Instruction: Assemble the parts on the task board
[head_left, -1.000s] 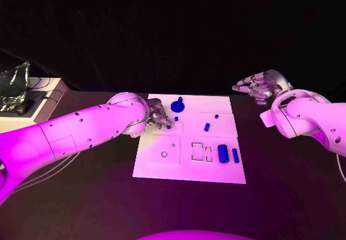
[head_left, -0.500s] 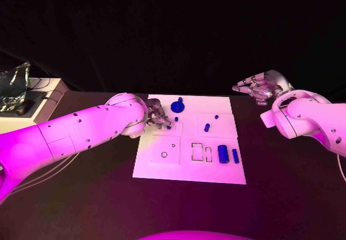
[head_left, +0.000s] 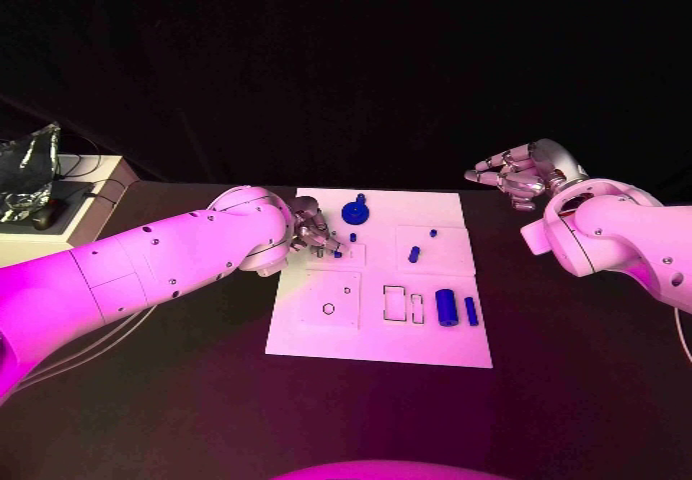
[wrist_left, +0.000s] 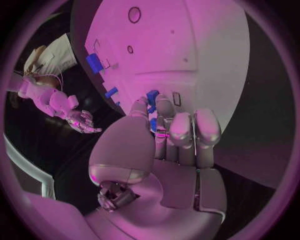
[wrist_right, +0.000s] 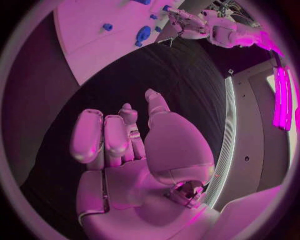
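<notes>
Task board (head_left: 378, 330) was mostly unassembled: we saw blue parts (head_left: 446, 307) lying loose. L hand (head_left: 313, 238) pinched a small part (wrist_left: 153, 125); R hand (head_left: 522, 177) empty, fingers apart.

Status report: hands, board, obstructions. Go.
Left hand fingers down on a small blue part at the white board's far-left area. Right hand off the board, holding nothing. Nothing blocking.
</notes>
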